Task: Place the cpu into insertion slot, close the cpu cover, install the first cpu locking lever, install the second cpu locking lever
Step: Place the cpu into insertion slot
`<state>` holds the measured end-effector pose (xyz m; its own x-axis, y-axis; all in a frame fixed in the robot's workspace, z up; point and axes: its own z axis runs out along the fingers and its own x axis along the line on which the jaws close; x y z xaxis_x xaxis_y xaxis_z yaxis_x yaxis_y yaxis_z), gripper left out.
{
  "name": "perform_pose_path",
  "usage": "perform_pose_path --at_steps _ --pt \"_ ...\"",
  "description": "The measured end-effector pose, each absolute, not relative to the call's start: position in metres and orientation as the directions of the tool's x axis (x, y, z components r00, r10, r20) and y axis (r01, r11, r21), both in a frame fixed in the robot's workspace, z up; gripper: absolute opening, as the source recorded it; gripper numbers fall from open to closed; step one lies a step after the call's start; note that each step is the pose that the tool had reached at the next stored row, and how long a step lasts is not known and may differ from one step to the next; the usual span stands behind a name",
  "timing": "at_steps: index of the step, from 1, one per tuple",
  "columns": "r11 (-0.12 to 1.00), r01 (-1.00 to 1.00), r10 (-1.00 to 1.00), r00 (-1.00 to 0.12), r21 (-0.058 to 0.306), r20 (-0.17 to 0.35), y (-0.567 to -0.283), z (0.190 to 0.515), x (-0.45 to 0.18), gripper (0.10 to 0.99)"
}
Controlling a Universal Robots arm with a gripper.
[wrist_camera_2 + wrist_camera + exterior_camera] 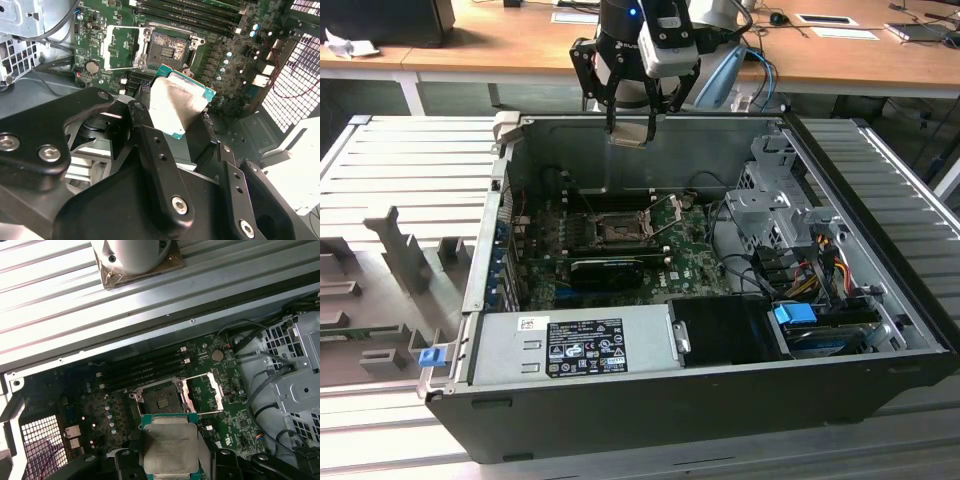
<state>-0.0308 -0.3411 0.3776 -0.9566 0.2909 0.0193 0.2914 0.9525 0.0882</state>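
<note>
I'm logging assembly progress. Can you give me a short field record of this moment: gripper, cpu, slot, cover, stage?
gripper: gripper shut on the cpu, raised above the open computer case
cpu: cpu held between the fingers, metal top showing in both wrist views, not in the slot
insertion slot: insertion slot bare and uncovered on the green motherboard
cpu cover: cpu cover swung open beside the slot
stage: cpu not yet placed; cover not closed
</note>
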Motion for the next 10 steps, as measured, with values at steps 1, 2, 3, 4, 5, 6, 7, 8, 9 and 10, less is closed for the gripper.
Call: perform_pose_path --at_steps 1,2,3,4,5,6,7,8,9,10 --pt "0.952 0.292 0.292 -0.956 0.088 0.019 -0.3411 0.3776 -0.0308 0.529" --pt "0.952 0.293 0.292 -0.956 0.088 0.019 -0.3411 0.3775 -0.0308 0.529" --pt "0.952 0.294 0.293 -0.956 0.088 0.019 -0.3411 0.3775 -0.0308 0.529" --pt "0.951 0.295 0.294 -0.956 0.088 0.019 -0.3411 0.3775 -0.0308 0.529" --pt "0.951 0.296 0.295 -0.955 0.088 0.019 -0.3411 0.3775 -0.0308 0.529" --pt "0.951 0.296 0.296 -0.955 0.088 0.019 -0.3411 0.3776 -0.0308 0.529" --pt "0.951 0.298 0.297 -0.955 0.088 0.019 -0.3411 0.3775 -0.0309 0.529" --pt "0.95 0.299 0.298 -0.954 0.088 0.019 -0.3411 0.3775 -0.031 0.529" --pt "0.95 0.299 0.299 -0.954 0.088 0.019 -0.3411 0.3775 -0.0309 0.529" --pt "0.95 0.3 0.3 -0.954 0.088 0.019 -0.3411 0.3775 -0.0309 0.529"
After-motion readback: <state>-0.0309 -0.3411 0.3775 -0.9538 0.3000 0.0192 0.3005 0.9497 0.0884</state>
